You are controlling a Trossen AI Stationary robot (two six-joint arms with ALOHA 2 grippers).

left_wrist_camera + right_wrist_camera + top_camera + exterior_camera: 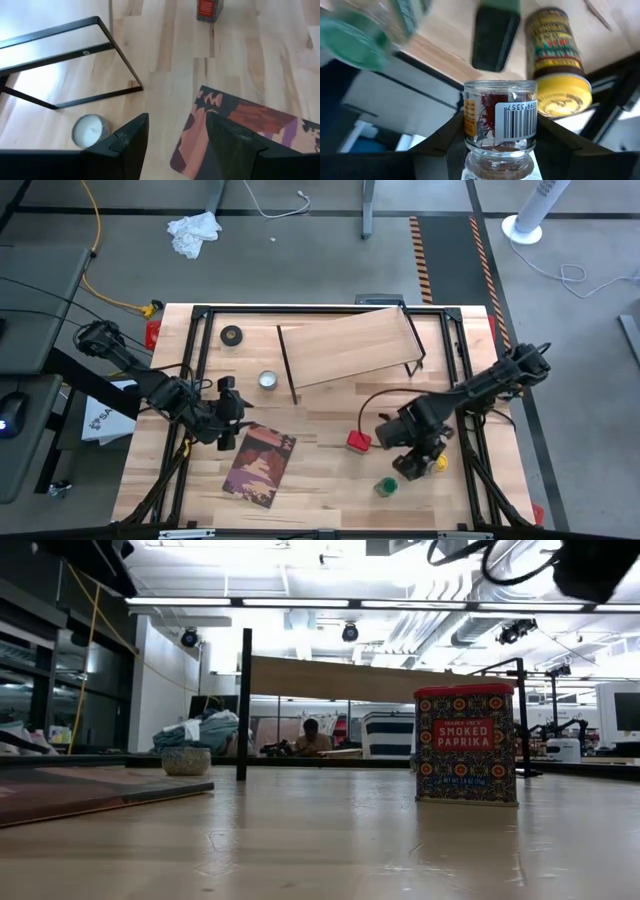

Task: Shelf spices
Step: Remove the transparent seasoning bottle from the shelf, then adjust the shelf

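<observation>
My right gripper [405, 452] is shut on the clear glass jar [500, 125] near the table's right front. The red box [358, 442] stands on its base just left of it and also shows in the low view [465, 745]. The green-topped jar [386, 485] and the yellow-topped jar [437, 463] are close by, nearer the front edge. The pale candle sits beside the shelf's left leg. The pale wood shelf [350, 345] stands askew at the table's far middle. My left gripper [177, 140] is open and empty over the book's far corner. My right gripper pinches the clear glass jar between its two fingers [447, 145], on the jar's two sides [470, 135] near the end toward the wrist. The jar's labelled body sticks out past the fingertips. The low view shows no jar standing on the table.
A brown-and-maroon book [260, 463] lies flat at the front left. A black tape roll [232, 335] lies at the far left. A black frame [200, 320] runs round the table. A dark oblong thing [495, 37] lies between the green-topped and yellow-topped jars.
</observation>
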